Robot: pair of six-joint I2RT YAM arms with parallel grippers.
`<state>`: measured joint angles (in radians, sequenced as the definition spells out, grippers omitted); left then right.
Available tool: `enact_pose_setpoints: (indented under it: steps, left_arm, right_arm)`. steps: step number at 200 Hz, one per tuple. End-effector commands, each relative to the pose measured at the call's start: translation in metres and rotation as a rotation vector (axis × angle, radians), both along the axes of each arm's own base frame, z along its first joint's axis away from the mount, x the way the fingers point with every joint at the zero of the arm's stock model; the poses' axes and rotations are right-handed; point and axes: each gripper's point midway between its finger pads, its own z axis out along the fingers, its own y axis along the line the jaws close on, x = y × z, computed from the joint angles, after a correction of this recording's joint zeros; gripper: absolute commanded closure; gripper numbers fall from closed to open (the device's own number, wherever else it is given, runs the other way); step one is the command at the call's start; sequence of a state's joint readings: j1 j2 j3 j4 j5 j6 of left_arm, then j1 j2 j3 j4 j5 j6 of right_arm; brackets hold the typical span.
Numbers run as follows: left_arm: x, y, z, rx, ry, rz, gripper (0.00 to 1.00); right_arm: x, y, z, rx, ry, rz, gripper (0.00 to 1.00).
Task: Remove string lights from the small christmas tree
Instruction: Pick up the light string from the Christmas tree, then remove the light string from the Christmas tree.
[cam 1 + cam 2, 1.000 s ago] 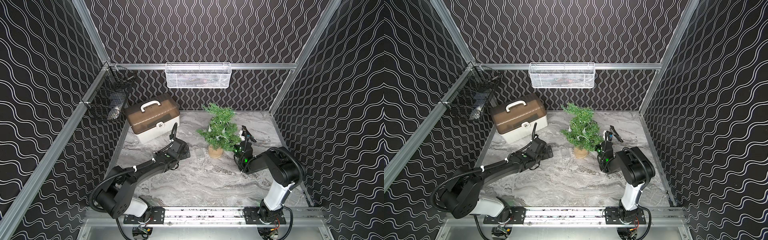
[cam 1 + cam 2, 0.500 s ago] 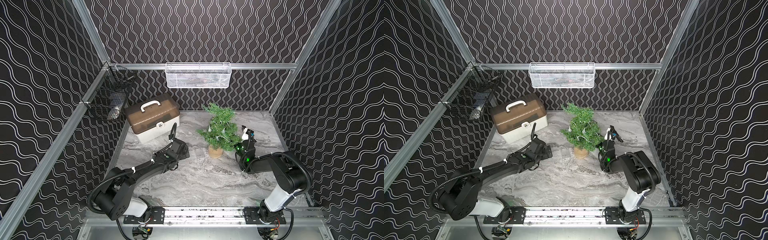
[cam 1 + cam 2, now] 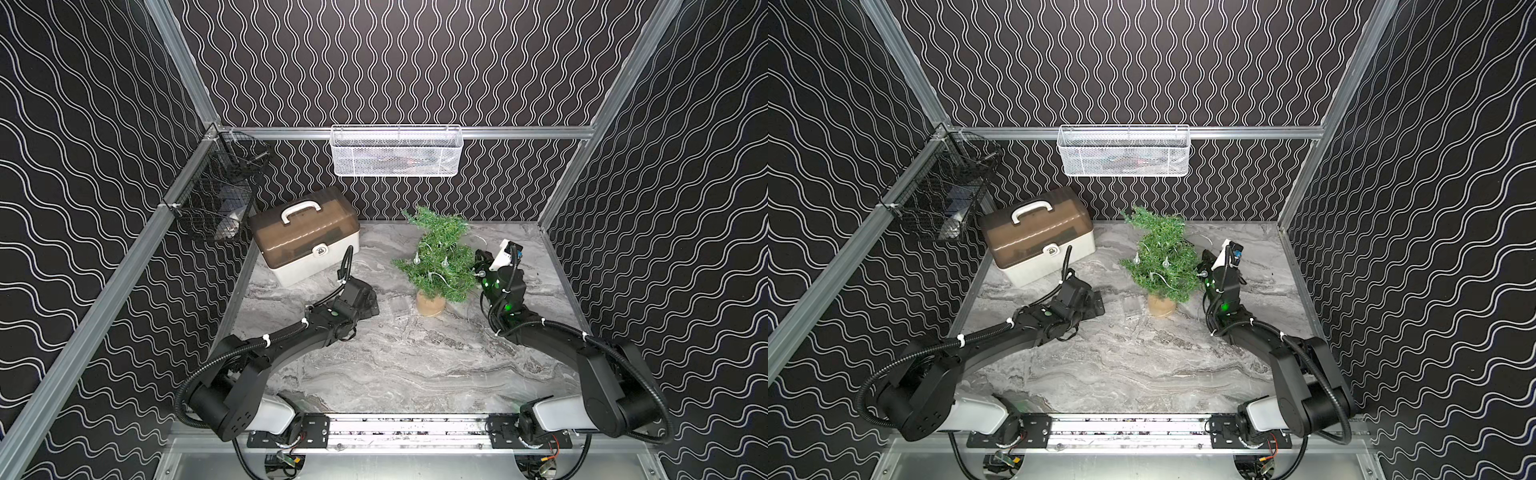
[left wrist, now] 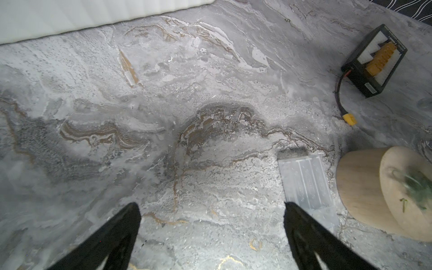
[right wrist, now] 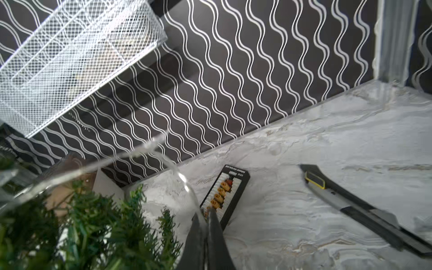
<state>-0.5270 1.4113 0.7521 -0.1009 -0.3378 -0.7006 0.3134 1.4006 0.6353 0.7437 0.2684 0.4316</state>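
- The storage box point(image 3: 305, 235) sits at the back left of the bench point(image 3: 415, 365), clear of the work
- The left gripper point(image 4: 211, 205) hovers low over bare bench with its jaws spread wide and nothing between them
- The clear box point(image 4: 306, 184) ending the string lights point(image 3: 445, 262) lies flat on the bench, just beside the wooden base point(image 4: 364, 187)
- The small christmas tree point(image 3: 440, 262) stands upright toward the back; its long axis is vertical, with the tip bent toward the storage box side, and the lights are wound around its branches
- The right gripper point(image 5: 207, 217), at the tree's right flank, has its jaws pressed together, pinching the thin wire, which arcs up from the tips and back across to the foliage
- To do this step well, lead the pinched wire around the tree along its winding rather than hauling straight out; the tree looks light and would likely tip, so the free left gripper could steady the base
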Motion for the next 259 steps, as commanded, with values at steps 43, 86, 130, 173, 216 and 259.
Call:
enact_pose_setpoints:
  steps: [43,86,130,173,216,259]
  left_arm:
    - [-0.001,0.003,0.008,0.001,-0.022,0.001,0.01]
    - [0.0,0.001,0.006,-0.005,-0.019,-0.002,0.01]
    - [0.0,0.0,0.007,-0.009,-0.022,-0.004,0.01]
    - [0.0,0.001,0.007,-0.007,-0.022,-0.001,0.01]
    - [0.001,-0.002,0.008,-0.018,-0.02,-0.007,0.01]
    - [0.001,-0.002,0.011,-0.023,-0.025,-0.007,0.01]
  right_arm:
    - [0.005,-0.023,0.019,-0.143,0.069,-0.106,1.0]
    - [0.009,-0.033,0.048,-0.191,0.08,-0.157,1.0]
    - [0.016,-0.029,0.073,-0.196,0.064,-0.144,1.0]
    - [0.023,-0.013,0.112,-0.194,0.037,-0.061,1.0]
    - [0.035,0.009,0.149,-0.198,0.012,0.039,1.0]
    - [0.042,0.012,0.17,-0.209,-0.017,0.047,1.0]
